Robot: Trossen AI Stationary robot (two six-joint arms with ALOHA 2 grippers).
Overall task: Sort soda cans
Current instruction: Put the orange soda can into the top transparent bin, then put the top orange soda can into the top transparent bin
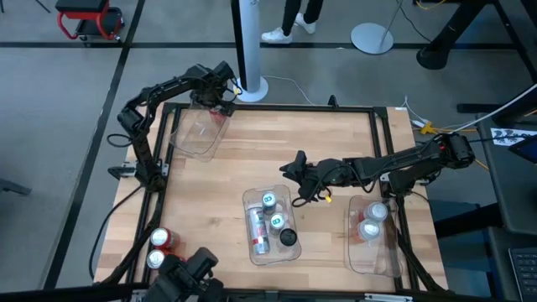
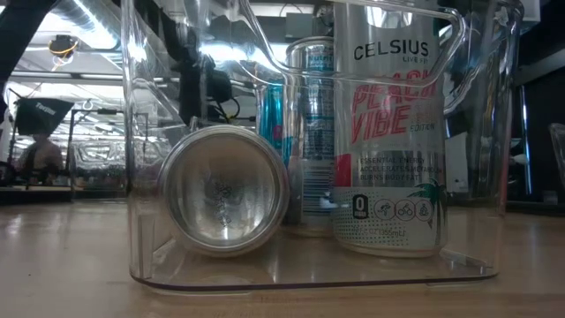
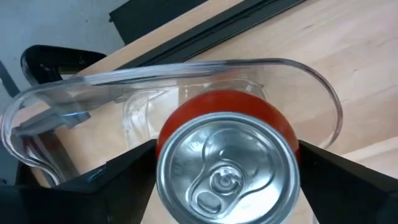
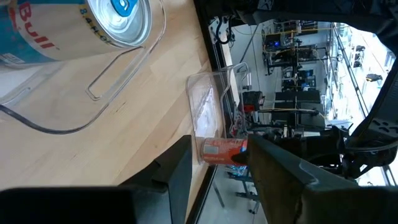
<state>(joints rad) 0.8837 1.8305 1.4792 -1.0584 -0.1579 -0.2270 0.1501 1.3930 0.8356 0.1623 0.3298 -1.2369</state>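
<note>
At the far left corner of the desk (image 1: 252, 151), your left pincer (image 1: 220, 105) sits over the corner bin (image 1: 197, 134) with a red can (image 3: 227, 162) between its fingers (image 3: 124, 171). The fingers flank the can closely, but you cannot tell whether they are clamped on it or just apart from it. The can's silver top faces the wrist camera and its body reaches into the bin.

Your right pincer (image 1: 295, 168) hovers just beyond the middle bin (image 1: 252, 201), its fingers a little apart with nothing between them.

The middle bin holds several cans: one lying on its side (image 2: 221, 190), a white one upright (image 2: 388, 132) and a blue-and-silver one behind them (image 2: 305, 132). To its right, another bin (image 1: 373, 247) holds two silver-topped cans (image 1: 373, 220). To its left, at the desk's near corner, stand two red cans (image 1: 159, 249).
</note>
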